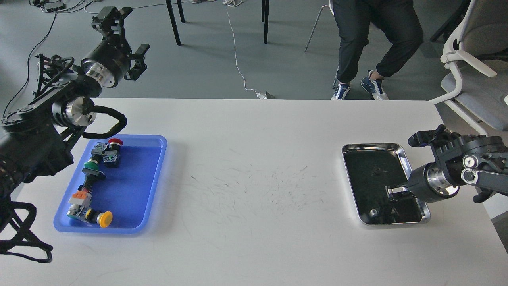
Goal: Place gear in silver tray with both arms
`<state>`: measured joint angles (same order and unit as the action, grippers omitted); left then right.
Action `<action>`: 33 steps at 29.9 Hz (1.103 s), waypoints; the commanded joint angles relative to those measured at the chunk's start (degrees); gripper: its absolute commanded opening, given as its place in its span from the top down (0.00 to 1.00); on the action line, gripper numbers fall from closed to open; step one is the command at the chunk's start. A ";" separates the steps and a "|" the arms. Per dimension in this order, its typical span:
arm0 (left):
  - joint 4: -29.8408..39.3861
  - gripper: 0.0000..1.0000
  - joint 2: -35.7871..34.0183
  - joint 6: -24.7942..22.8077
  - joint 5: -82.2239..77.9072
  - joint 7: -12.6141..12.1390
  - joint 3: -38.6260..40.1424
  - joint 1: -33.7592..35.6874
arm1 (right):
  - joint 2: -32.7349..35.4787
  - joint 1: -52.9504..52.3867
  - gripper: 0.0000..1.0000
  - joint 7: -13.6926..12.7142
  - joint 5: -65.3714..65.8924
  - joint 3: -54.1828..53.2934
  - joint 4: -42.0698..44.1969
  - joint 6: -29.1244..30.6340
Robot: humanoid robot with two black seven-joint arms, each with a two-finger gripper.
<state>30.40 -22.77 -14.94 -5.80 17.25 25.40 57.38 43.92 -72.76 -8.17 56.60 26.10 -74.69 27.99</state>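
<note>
The silver tray (373, 146) lies on the right side of the white table, its dark bottom mostly bare. A small pale spot (373, 212) shows near its front edge; I cannot tell whether it is an object or a reflection. My right gripper (393, 191) comes in from the right and hangs low over the tray's front right part; its fingers are too small to tell apart. My left gripper (129, 33) is raised beyond the table's far left edge, open and empty. Several push-button parts lie in the blue tray (156, 178): red (115, 141), green (91, 163) and yellow (105, 219).
A person sits on a chair (373, 35) behind the table. A white office chair (472, 59) stands at the far right. Chair legs and cables are on the grey floor. The table's middle (258, 186) shows scuff marks.
</note>
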 commanded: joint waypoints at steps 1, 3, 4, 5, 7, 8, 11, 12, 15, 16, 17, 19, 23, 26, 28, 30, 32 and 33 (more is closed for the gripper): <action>0.01 0.02 -0.08 0.00 0.00 -0.03 -0.09 0.02 | -0.24 0.25 0.96 0.00 0.01 0.00 0.86 0.01; 0.01 0.02 -0.08 0.00 0.00 -0.03 -0.08 0.02 | -0.24 0.25 0.92 0.00 0.01 -0.26 1.22 -0.04; 0.01 0.02 -0.08 0.00 0.00 -0.03 -0.09 0.02 | -0.24 0.25 0.88 0.00 0.01 -0.53 1.22 -0.22; 0.01 0.02 -0.08 0.00 0.00 -0.03 0.00 0.02 | -0.24 0.25 0.85 0.00 0.01 -0.79 1.22 -0.31; 0.01 0.02 -0.08 0.00 0.00 -0.03 0.00 0.02 | -0.24 0.25 0.67 0.00 0.01 -1.49 1.22 -0.40; 0.01 0.02 -0.08 0.00 0.00 -0.03 0.00 0.02 | -0.24 0.25 0.53 0.00 0.01 -1.84 1.22 -0.40; 0.01 0.02 -0.17 0.00 0.00 -0.03 0.00 0.11 | -0.15 0.25 0.31 0.00 -0.26 -3.60 1.31 -0.57; 0.01 0.02 -0.25 0.00 0.00 -0.03 -0.08 0.11 | -0.15 0.25 0.30 0.00 -0.35 -4.21 1.31 -0.57; 0.01 0.02 -0.43 0.00 0.00 -0.03 -0.08 0.19 | 0.03 0.25 0.16 0.00 -0.87 -6.50 1.39 -0.66; 0.01 0.02 -0.43 0.00 0.00 -0.03 0.00 0.19 | 0.11 0.25 0.14 0.00 -1.05 -7.37 1.39 -0.66; 0.01 0.02 -0.43 0.00 0.00 -0.03 -0.08 0.19 | 0.29 0.17 0.11 0.00 -1.22 -8.51 1.39 -0.66; 0.01 0.02 -0.61 0.00 0.00 -0.03 0.00 0.28 | 0.55 0.16 0.07 0.08 -1.66 -11.93 1.39 -0.66; -0.17 0.02 -0.78 0.09 0.00 -0.03 0.00 0.37 | 0.29 0.34 0.06 0.26 -9.11 -21.77 5.50 -1.01; -0.34 0.02 -0.87 0.09 0.00 -0.20 0.00 0.28 | -0.93 2.00 0.06 1.14 -18.59 -31.34 12.09 -3.11; -0.52 0.02 -0.96 0.09 0.00 -0.55 0.09 0.28 | -3.21 3.76 0.06 2.01 -26.33 -38.29 17.71 -5.22; -0.61 0.02 -0.96 0.00 0.27 -0.73 0.44 0.28 | -6.20 5.34 0.06 2.46 -33.71 -45.06 24.56 -6.02; -0.96 0.02 -0.87 -0.17 0.71 -0.82 0.88 0.19 | -9.01 6.84 0.06 2.72 -41.09 -51.47 32.03 -6.11; -0.96 0.02 -0.78 -0.26 0.97 -0.73 1.06 0.19 | -9.98 7.89 0.06 2.98 -45.30 -54.72 35.29 -5.93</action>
<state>29.69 -23.73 -14.95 -5.46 16.52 25.93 57.68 37.26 -67.34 -5.81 22.42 -19.33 -49.32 22.22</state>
